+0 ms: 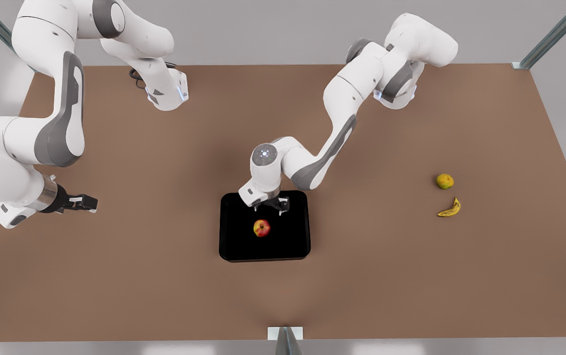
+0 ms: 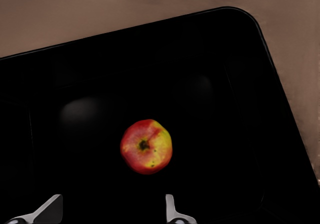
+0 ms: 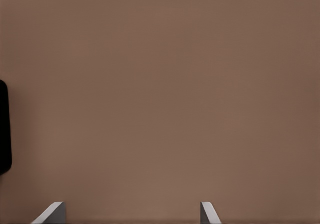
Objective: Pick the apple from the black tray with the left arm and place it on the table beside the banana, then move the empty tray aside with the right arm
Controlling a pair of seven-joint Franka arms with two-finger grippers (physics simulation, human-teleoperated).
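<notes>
While the apple (image 1: 262, 228) lay near the middle of the black tray (image 1: 293, 246), the left tool (image 1: 272, 204) hung spread just above and beside it; the right tool (image 1: 84, 203), also spread, waited well apart over bare bench (image 1: 164, 296).

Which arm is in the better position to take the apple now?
The left arm. Its gripper, open, hangs over the black tray next to the apple. The right gripper, also open, waits over bare table off the tray's side, at the front view's left.
</notes>
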